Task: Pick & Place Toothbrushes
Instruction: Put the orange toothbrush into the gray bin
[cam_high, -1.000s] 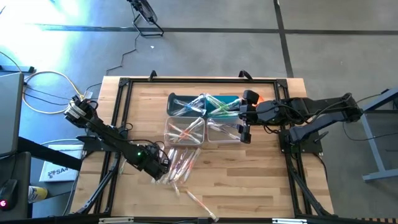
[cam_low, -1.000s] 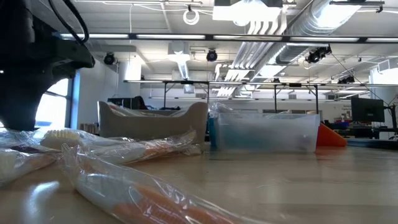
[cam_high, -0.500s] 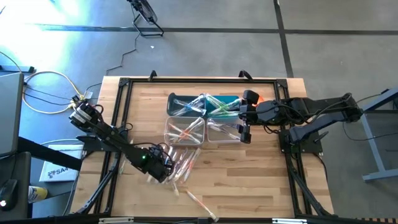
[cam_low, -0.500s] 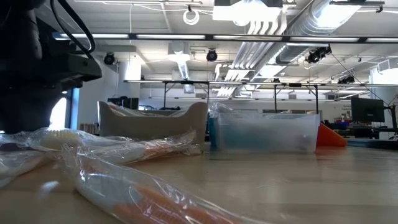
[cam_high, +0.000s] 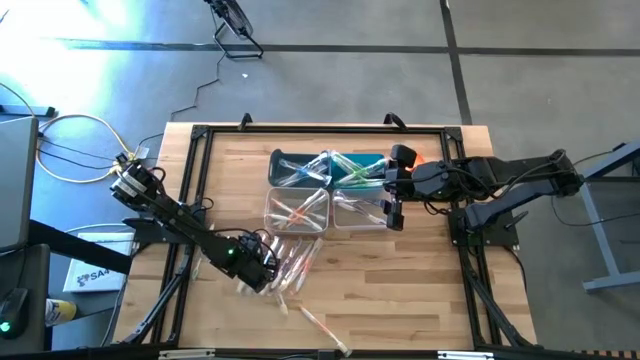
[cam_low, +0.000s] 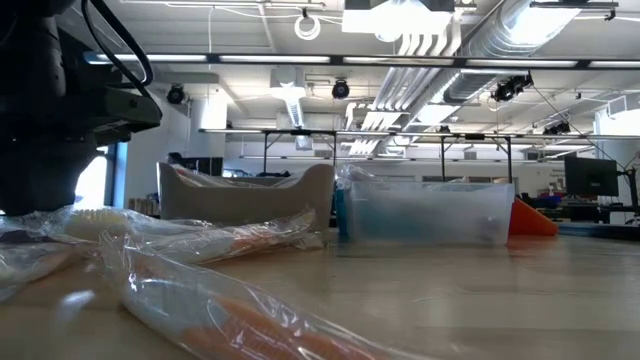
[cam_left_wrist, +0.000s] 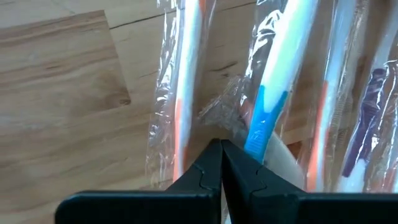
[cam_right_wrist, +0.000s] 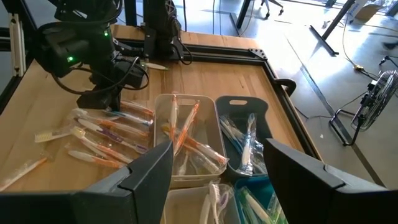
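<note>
Low view: toothbrushes (cam_low: 190, 240) wrapper-blurred.

No text, label, brand or number can be read anywhere, except the letters 'SA' on the white box left of the table.

Four bins (cam_high: 327, 190) clustered mid-counter (cam_high: 400, 280), toothbrushes inside. Loose toothbrushes (cam_high: 292, 262) lie in front; left gripper (cam_high: 262, 278) on their left edge, right gripper (cam_high: 390, 212) beside bins' right.

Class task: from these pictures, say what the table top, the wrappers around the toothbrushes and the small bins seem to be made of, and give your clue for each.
Table top: likely wood, matt; grain and plank joints show.
Wrappers: thin clear plastic film, probably; crinkled and glinting.
Small bins: seemingly rigid plastic; smooth moulded walls, some see-through.
</note>
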